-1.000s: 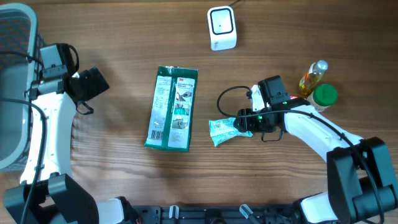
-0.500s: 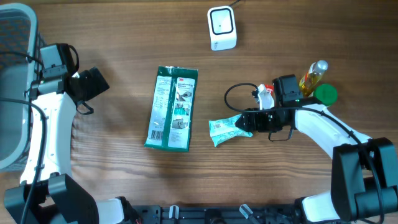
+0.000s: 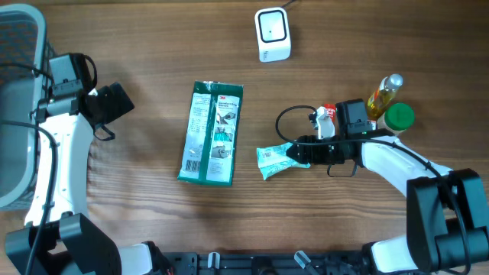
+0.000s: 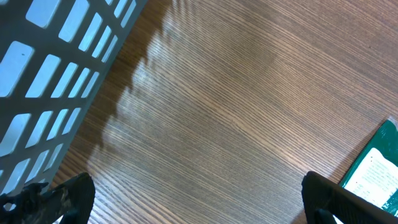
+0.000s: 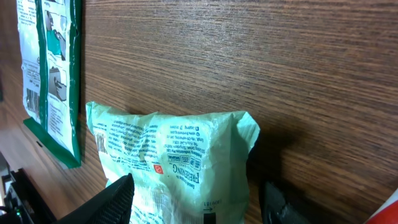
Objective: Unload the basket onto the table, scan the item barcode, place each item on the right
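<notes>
We find the pale green pouch [image 3: 273, 160] lying flat on the tabletop [image 3: 153, 221], near its middle and a little toward the right edge. The right gripper [image 3: 298, 152] is low over the pouch's right end. In the right wrist view its fingers [image 5: 117, 200] stand on either side of the pouch [image 5: 177, 158], close against it. We cannot tell whether they press on it or merely straddle it. A green packet [image 3: 212, 132] lies just left of the pouch, not touching it. The white barcode scanner [image 3: 273, 34] stands by the far edge, well apart from the pouch. An oil bottle [image 3: 384, 94] and a green-lidded jar [image 3: 399, 117] stand together toward the right edge. The left gripper [image 3: 114, 103] is near the left edge beside a grey basket [image 3: 17, 46], its jaws wide apart and empty.
</notes>
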You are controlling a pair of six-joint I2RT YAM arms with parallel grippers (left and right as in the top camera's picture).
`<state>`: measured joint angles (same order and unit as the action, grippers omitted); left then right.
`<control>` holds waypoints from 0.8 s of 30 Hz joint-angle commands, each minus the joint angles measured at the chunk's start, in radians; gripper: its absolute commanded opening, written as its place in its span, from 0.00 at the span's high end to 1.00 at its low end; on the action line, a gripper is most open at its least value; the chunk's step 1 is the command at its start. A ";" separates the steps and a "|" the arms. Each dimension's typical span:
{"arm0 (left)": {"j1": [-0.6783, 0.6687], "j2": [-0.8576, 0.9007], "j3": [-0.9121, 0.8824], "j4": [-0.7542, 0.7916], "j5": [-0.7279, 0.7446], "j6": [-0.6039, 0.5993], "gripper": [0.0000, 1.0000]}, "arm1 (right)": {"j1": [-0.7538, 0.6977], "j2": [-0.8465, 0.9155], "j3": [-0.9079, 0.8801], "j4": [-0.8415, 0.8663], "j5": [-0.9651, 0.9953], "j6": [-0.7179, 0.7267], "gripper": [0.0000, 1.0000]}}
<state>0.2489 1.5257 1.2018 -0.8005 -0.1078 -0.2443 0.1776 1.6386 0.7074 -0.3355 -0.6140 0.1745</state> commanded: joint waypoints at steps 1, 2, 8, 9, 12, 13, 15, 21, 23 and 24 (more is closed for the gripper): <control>0.005 -0.007 0.009 0.003 -0.002 0.013 0.00 | 0.001 0.024 -0.028 -0.013 0.007 0.011 0.36; 0.005 -0.007 0.009 0.003 -0.002 0.013 0.00 | 0.001 0.024 -0.028 -0.012 0.007 0.011 0.36; 0.005 -0.007 0.009 0.003 -0.002 0.013 0.00 | 0.001 0.024 -0.028 -0.012 0.007 0.011 0.64; 0.005 -0.007 0.009 0.003 -0.002 0.013 0.00 | 0.001 0.024 -0.028 -0.012 0.007 0.011 0.69; 0.005 -0.007 0.009 0.003 -0.002 0.013 0.00 | 0.001 0.024 -0.028 -0.012 0.007 0.010 0.79; 0.005 -0.007 0.009 0.003 -0.002 0.013 0.00 | 0.001 0.024 -0.028 -0.012 0.007 0.009 0.80; 0.005 -0.007 0.009 0.003 -0.002 0.013 0.00 | 0.001 0.024 -0.027 -0.013 0.006 0.009 0.87; 0.005 -0.007 0.009 0.003 -0.002 0.013 0.00 | 0.001 0.024 -0.021 -0.017 -0.016 0.012 0.94; 0.005 -0.007 0.009 0.003 -0.002 0.013 0.00 | 0.001 0.024 -0.021 -0.017 -0.016 0.012 0.88; 0.005 -0.007 0.009 0.003 -0.002 0.013 0.00 | 0.001 0.024 -0.021 -0.016 -0.016 0.012 0.94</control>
<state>0.2489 1.5257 1.2018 -0.8001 -0.1078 -0.2443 0.1776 1.6440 0.6907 -0.3473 -0.6361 0.1928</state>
